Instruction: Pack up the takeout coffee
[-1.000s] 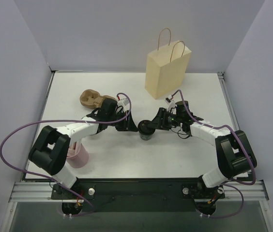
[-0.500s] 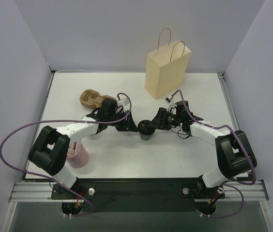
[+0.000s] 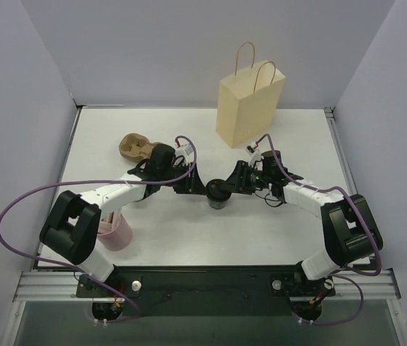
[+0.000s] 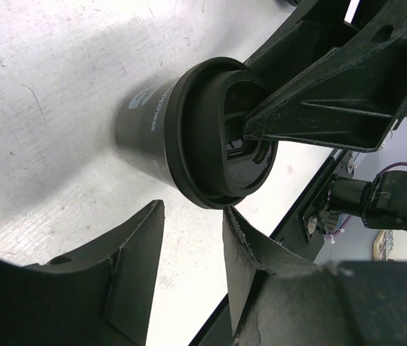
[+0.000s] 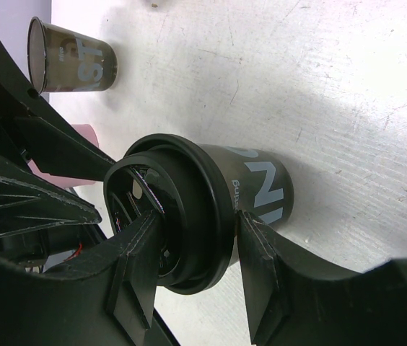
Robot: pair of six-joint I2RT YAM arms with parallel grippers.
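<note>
Step in hand: pickup of the coffee (image 3: 217, 194), judged from the grip now in place. The cup stands upright near the middle of the worktop (image 3: 297, 231) with its lid (image 4: 203, 137) on. The right gripper (image 5: 196, 231) reaches in from the right, and its two jaws straddle the right edge of the lid, so it holds the cup at the top. The left gripper (image 4: 191, 234) sits just beside the cup on the left, jaws partly apart, nothing between them, tips short of the lid. The paper bag (image 3: 249, 108) stands upright near the far edge of the worktop, right of centre, mouth up, well apart from the cup.

Next move, as a judgement: lift the cup straight up with the right arm, hold it level, carry it toward the far edge, clear the bag rim, then lower it through the mouth. The left arm must be out of that path, or go to steady the bag. Caution: the grip is on the lid alone, and a loose lid may separate from the cup
</note>
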